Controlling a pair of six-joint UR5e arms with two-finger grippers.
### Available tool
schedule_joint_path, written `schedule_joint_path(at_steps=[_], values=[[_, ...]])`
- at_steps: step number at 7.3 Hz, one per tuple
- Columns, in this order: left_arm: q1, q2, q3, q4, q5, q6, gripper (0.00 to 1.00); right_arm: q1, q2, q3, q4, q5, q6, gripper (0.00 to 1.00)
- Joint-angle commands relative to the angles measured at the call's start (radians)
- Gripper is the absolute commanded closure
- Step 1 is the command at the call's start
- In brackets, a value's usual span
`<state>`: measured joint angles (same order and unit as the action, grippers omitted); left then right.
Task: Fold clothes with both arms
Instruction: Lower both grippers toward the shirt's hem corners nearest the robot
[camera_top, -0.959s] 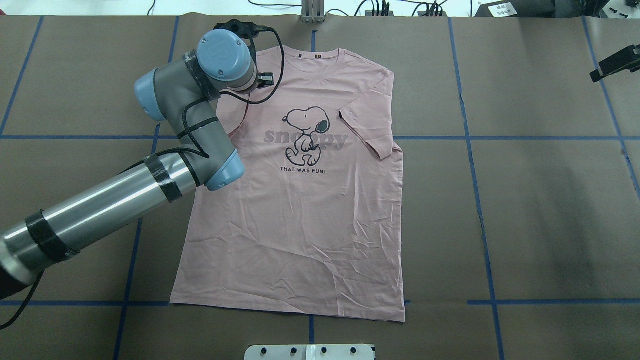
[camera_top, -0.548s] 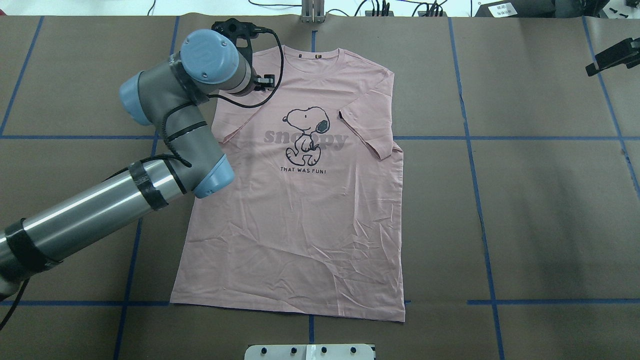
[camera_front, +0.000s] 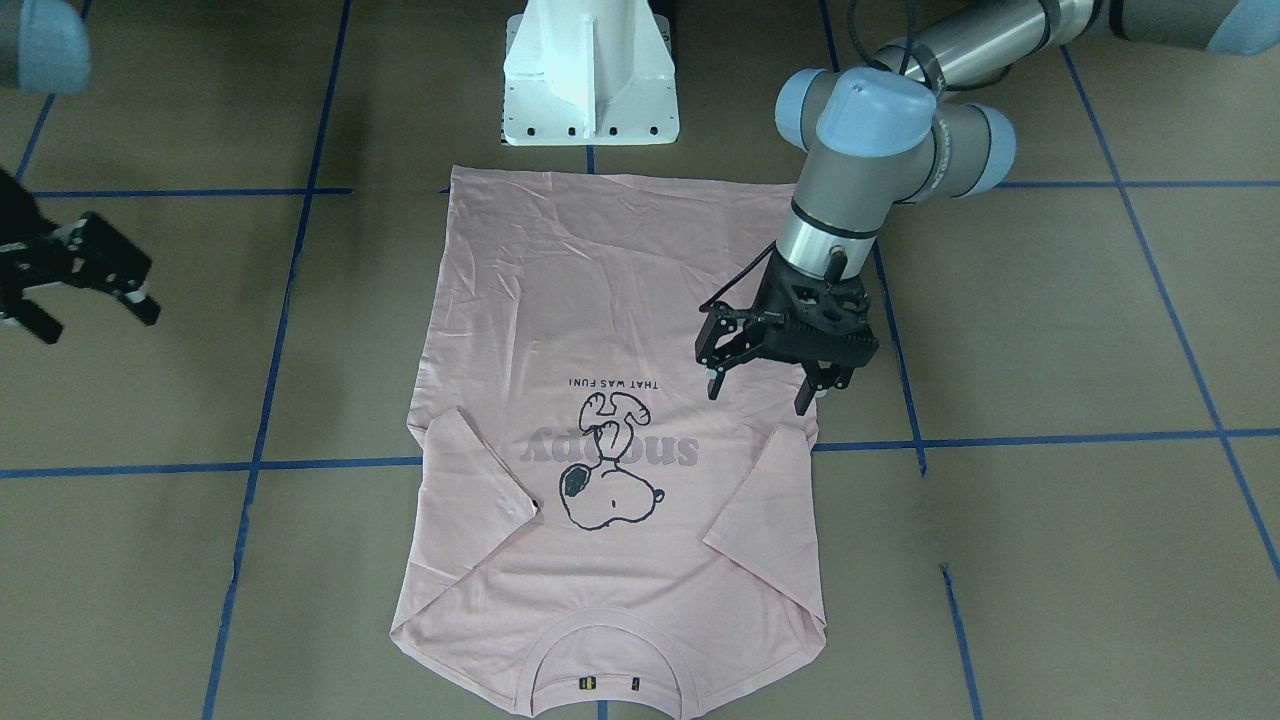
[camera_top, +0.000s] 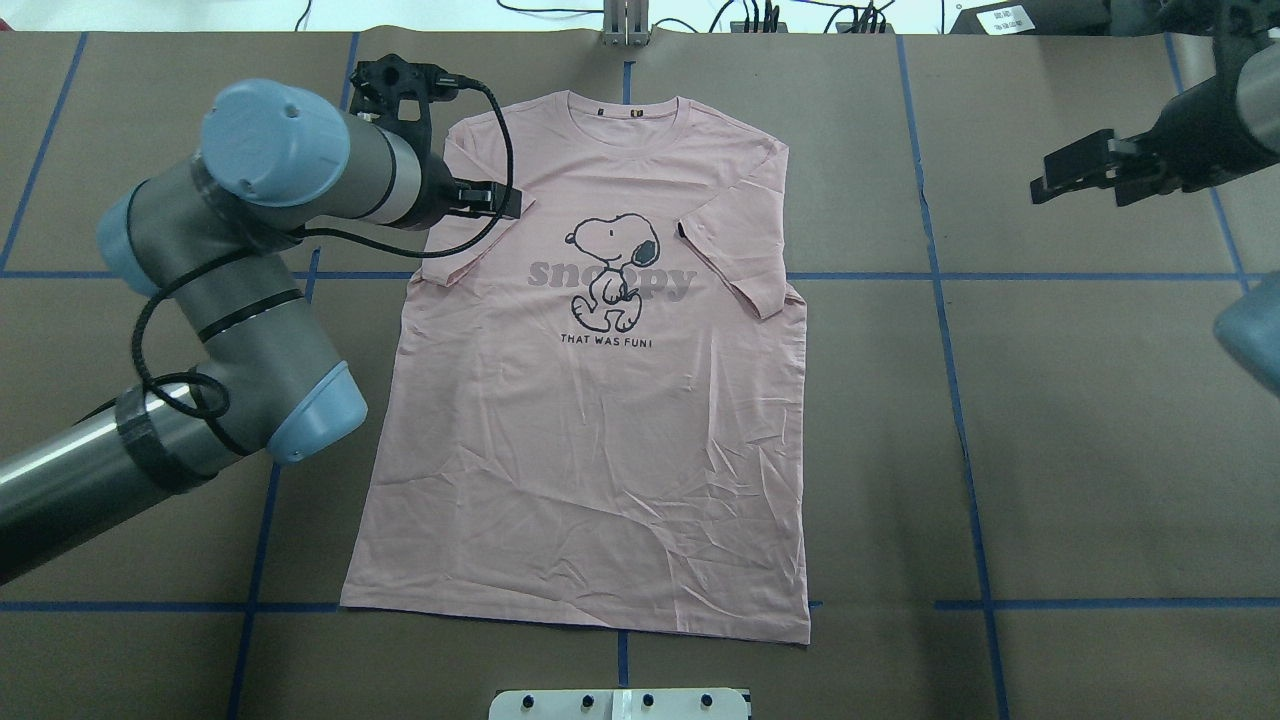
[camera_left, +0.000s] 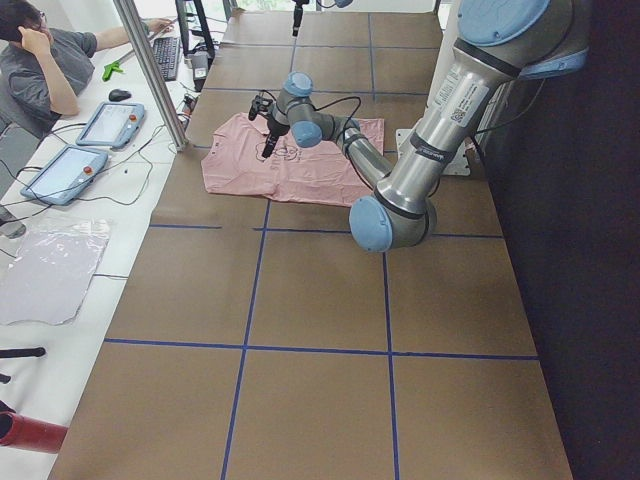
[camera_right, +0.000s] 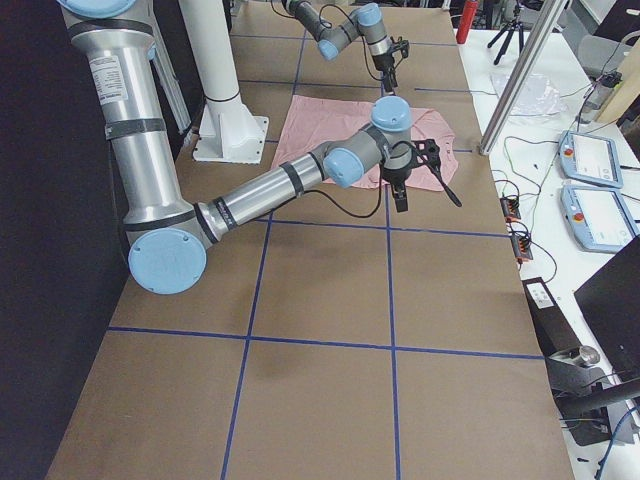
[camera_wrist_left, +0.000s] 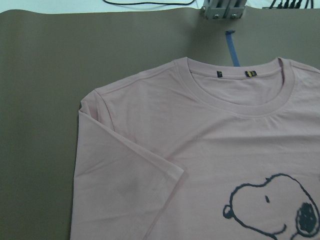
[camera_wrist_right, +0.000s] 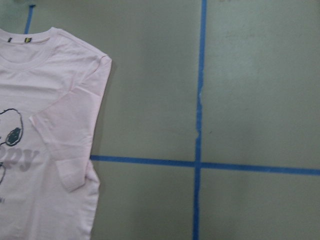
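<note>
The pale pink T-shirt (camera_top: 600, 430) lies flat, face up, collar at the far edge. Both sleeves are folded inward onto the chest, the left one (camera_top: 455, 245) and the right one (camera_top: 740, 250). In the front view the shirt (camera_front: 600, 300) shows upside down. My left gripper (camera_front: 758, 397) is open and empty, hovering above the shirt's left side near the folded sleeve. My right gripper (camera_top: 1082, 188) is open and empty, above bare table to the right of the shirt; it also shows in the front view (camera_front: 95, 318). The left wrist view shows the collar (camera_wrist_left: 235, 100). The right wrist view shows the folded right sleeve (camera_wrist_right: 70, 135).
The brown table cover carries a grid of blue tape lines (camera_top: 940, 275). The white pedestal base (camera_front: 590, 80) stands at the near edge by the shirt's hem. A metal post (camera_top: 625, 20) stands at the far edge. An operator (camera_left: 45, 60) sits beyond the far edge.
My left arm has drawn back to the left, uncovering the folded left sleeve. My right gripper has come in from the right edge toward the shirt. The shirt has not moved.
</note>
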<state>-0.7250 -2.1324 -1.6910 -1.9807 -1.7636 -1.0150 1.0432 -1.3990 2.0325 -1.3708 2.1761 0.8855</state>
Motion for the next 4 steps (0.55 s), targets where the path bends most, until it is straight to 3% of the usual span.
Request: schedule_joint_path(at_steps=[1, 2, 4], values=[[0.012, 0.145, -0.209, 0.000, -0.026, -0.017, 0.00, -0.279, -0.099, 0.229, -0.005, -0.189, 0.325, 0.00], [0.042, 0.232, -0.281, -0.001, -0.019, -0.067, 0.00, -0.436, -0.148, 0.309, -0.008, -0.311, 0.452, 0.00], [0.135, 0.374, -0.392, -0.010, -0.010, -0.115, 0.00, -0.776, -0.169, 0.336, -0.055, -0.665, 0.663, 0.00]])
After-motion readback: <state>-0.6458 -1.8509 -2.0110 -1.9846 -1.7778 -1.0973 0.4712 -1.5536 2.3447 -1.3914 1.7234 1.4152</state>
